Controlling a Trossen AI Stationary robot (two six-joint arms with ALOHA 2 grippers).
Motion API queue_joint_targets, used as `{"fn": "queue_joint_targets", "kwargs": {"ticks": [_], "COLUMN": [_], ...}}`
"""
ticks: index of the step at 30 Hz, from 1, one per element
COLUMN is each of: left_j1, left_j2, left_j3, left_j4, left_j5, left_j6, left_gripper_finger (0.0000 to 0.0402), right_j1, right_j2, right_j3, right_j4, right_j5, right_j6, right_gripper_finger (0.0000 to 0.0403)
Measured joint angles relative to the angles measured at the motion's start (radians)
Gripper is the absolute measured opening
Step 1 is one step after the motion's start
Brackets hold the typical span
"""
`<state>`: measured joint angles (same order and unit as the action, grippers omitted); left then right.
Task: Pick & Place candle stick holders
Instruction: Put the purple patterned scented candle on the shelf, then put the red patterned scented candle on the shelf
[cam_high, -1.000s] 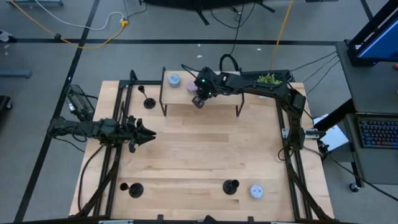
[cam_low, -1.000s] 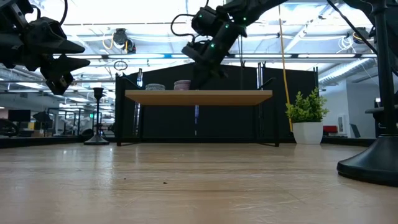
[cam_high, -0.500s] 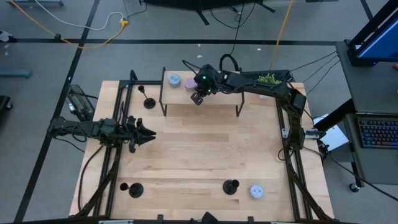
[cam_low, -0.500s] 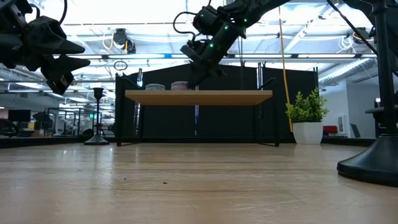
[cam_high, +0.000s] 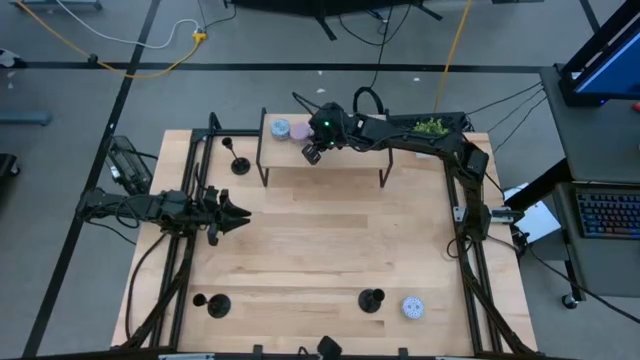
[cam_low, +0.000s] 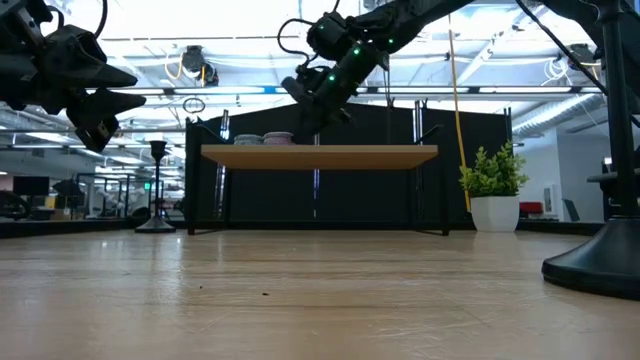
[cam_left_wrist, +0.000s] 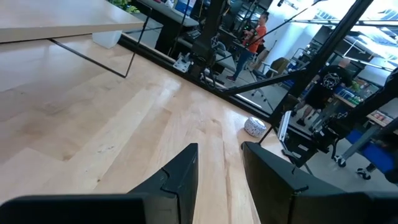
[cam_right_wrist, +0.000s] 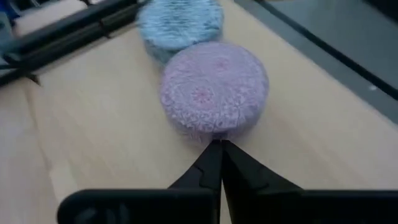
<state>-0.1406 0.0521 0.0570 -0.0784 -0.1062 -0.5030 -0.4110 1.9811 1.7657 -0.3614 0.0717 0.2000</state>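
Note:
Three black candle stick holders stand on their round bases on the wooden table: one at the far left (cam_high: 238, 160), one at the near left (cam_high: 212, 303), one at the near middle (cam_high: 371, 299). No gripper is near them. My right gripper (cam_right_wrist: 216, 148) is shut over the raised wooden shelf (cam_high: 340, 165) at the far edge, its tips at a lilac tin (cam_right_wrist: 214, 90) that stands beside a pale-blue tin (cam_right_wrist: 180, 22). My left gripper (cam_left_wrist: 217, 165) hovers open and level at the table's left side (cam_high: 232, 215), with nothing between its fingers. My right gripper touches the lilac tin's side wall (cam_right_wrist: 211, 134) with the tips of its shut fingers, pushing it. The fingers slant down at it from the table's near right. The tin stands flat on the shelf, close against the pale-blue tin.
A third small round tin (cam_high: 412, 307) lies near the table's front edge, right of the middle holder. A potted plant (cam_high: 432, 126) stands at the far right beside the shelf. Black frame rails run along both table sides. People stand in the room beyond.
My right gripper has moved a little toward the table's left and far edge, tipping its fingers up. The lilac tin has slid along the shelf toward the pale-blue tin, staying flat.

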Motion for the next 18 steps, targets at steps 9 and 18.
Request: {"fn": "queue_joint_targets", "kwargs": {"ticks": [9, 18], "left_j1": [0.0, 0.0], "left_j2": [0.0, 0.0], "left_j3": [0.0, 0.0], "left_j4": [0.0, 0.0], "left_j5": [0.0, 0.0], "left_j6": [-0.003, -0.003], "left_gripper_finger": [0.0131, 0.0131], "right_j1": [-0.002, 0.059], "right_j2": [0.005, -0.114], "right_j3": [0.0, 0.001], "right_j4": [-0.013, -0.188], "right_j5": [0.062, 0.061], "right_j6": [-0.01, -0.1], "right_gripper_finger": [0.0, 0.0]}}
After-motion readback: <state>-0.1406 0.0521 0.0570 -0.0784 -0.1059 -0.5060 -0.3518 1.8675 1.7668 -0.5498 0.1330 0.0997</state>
